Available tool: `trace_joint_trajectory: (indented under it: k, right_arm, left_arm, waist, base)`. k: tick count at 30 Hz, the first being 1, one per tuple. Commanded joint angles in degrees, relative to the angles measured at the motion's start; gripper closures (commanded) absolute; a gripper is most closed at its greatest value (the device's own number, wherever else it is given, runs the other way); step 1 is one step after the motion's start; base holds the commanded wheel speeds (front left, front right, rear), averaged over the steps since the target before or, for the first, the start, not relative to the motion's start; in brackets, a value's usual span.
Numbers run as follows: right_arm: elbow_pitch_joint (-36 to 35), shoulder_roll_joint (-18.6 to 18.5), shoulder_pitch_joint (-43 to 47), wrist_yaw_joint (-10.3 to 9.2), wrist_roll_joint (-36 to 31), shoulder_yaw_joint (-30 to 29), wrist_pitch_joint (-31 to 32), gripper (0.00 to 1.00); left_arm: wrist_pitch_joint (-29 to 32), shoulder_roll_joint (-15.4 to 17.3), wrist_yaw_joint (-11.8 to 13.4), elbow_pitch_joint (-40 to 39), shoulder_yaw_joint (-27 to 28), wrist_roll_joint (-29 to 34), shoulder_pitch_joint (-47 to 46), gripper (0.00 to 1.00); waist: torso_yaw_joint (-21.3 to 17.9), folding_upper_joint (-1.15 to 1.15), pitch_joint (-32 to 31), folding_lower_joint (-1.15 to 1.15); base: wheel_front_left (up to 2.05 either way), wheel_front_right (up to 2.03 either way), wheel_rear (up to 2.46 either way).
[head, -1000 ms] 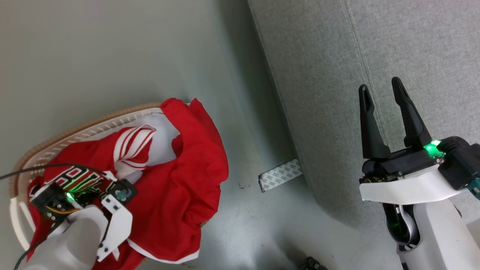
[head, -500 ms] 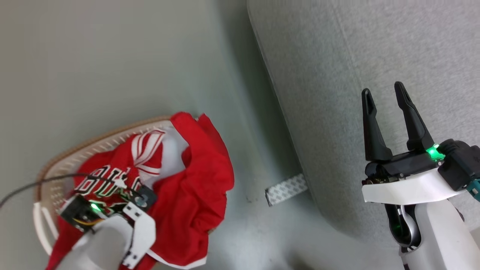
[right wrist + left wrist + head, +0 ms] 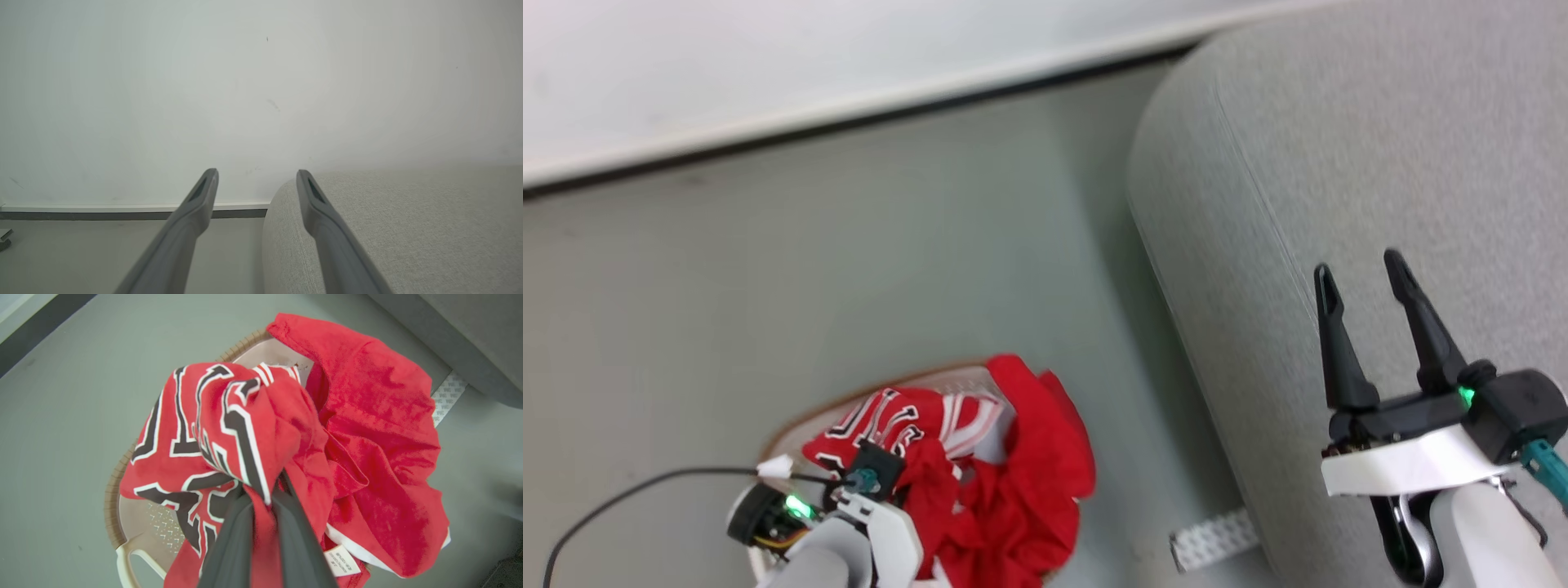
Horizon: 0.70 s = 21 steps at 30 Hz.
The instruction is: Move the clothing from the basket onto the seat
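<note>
The clothing is two red garments in the basket [image 3: 111, 498], a cream basket with a brown rim on the floor. The jersey [image 3: 196, 428], with black-and-white lettering, is bunched and pulled up into a peak. My left gripper [image 3: 264, 494] is shut on a fold of it, and in the head view it shows at the lower left [image 3: 876, 478]. The plain red garment [image 3: 380, 437] drapes over the basket's side nearest the seat. My right gripper [image 3: 1364, 273] hangs open and empty above the light-grey seat [image 3: 1339, 163], its fingers [image 3: 204, 192] spread wide.
A strip of patterned tape [image 3: 1213, 539] lies on the grey floor between basket and seat. A white wall with a dark baseboard [image 3: 849, 122] runs behind. A black cable [image 3: 629, 490] trails left from my left wrist.
My left gripper has shut on the jersey and drawn it up into a bunch. The head camera has swung upward, bringing the wall into view. The right gripper stays open.
</note>
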Motion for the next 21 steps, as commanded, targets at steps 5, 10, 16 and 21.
trace_joint_trajectory:
  k: [5,10,16,21]
  right_arm:
    - [1.2,-1.5,3.6,-0.12,-0.1,-0.2,0.0,0.0]
    - [1.3,-2.1,6.4,-0.12,0.4,-0.3,0.0,0.0]
    - [1.5,-3.0,9.3,-0.12,0.7,0.1,0.0,0.0]
    - [1.4,-3.1,10.3,-0.12,1.1,1.1,0.0,0.0]
  left_arm:
    - [-2.5,-1.5,-0.6,-2.6,3.1,-5.8,4.1,1.0]
    - [-2.8,-2.3,-1.0,-11.3,6.5,-11.2,8.0,1.0]
    - [-2.8,-2.4,-1.4,-25.8,7.5,-14.5,12.4,1.0]
    - [-2.8,-2.2,-1.4,-37.1,8.1,-16.1,14.4,1.0]
  waist:
    - [6.2,0.0,-11.6,0.01]
    - [8.4,0.0,-16.4,0.01]
    - [11.7,0.0,-20.2,0.01]
    - [13.5,0.0,-21.7,0.01]
  base:
    - [0.0,0.0,0.0]
    - [0.0,0.0,0.0]
    - [0.0,0.0,0.0]
    - [0.0,0.0,0.0]
